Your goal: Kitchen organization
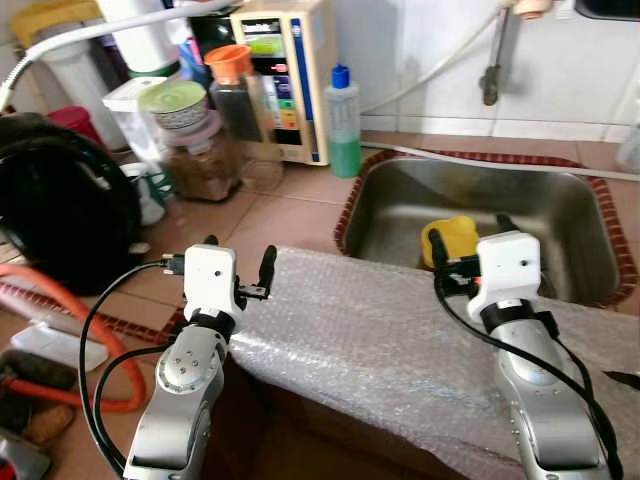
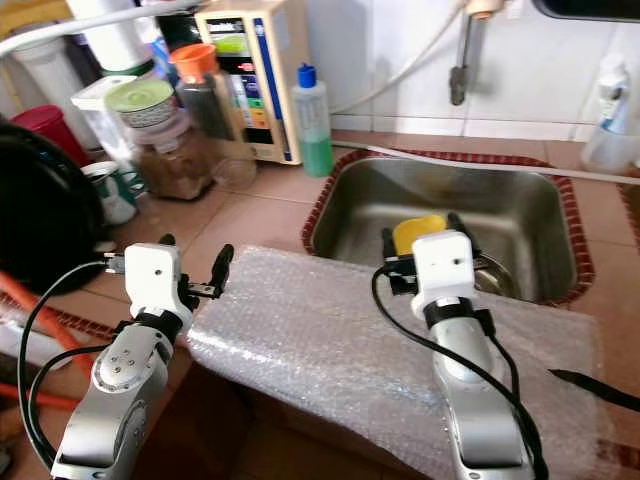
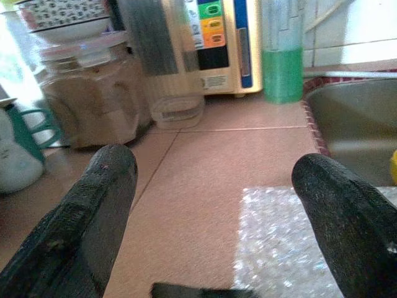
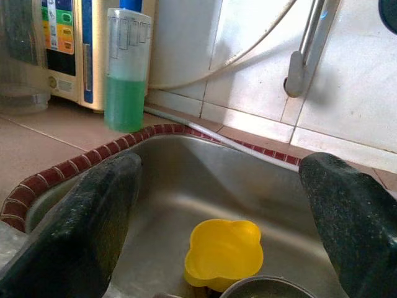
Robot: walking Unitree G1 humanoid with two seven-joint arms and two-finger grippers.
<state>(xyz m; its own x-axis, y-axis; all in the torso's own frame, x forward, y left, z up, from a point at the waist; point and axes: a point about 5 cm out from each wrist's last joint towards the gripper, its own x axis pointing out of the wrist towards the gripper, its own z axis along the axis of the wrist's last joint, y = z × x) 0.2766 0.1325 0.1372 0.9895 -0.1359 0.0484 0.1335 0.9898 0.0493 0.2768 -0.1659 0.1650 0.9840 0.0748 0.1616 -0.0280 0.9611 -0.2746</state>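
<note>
Right gripper (image 4: 223, 205), wide open and empty, hovered at the sink (image 1: 560, 200) edge above the yellow cup (image 4: 222, 251); left gripper (image 3: 214, 198) likewise open. Descending centred over the cup would likely grip best.

Head cameras look down; the right wrist camera faces the sink (image 4: 186, 180) closely.

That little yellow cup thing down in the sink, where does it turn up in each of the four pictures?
Left eye view: yellow cup in the sink, just behind the right gripper.
Right eye view: in the sink beyond the same gripper.
Left wrist view: a yellow sliver at the picture's edge.
Right wrist view: between the two black fingers.
Shared landmark: green soap bottle.
</note>
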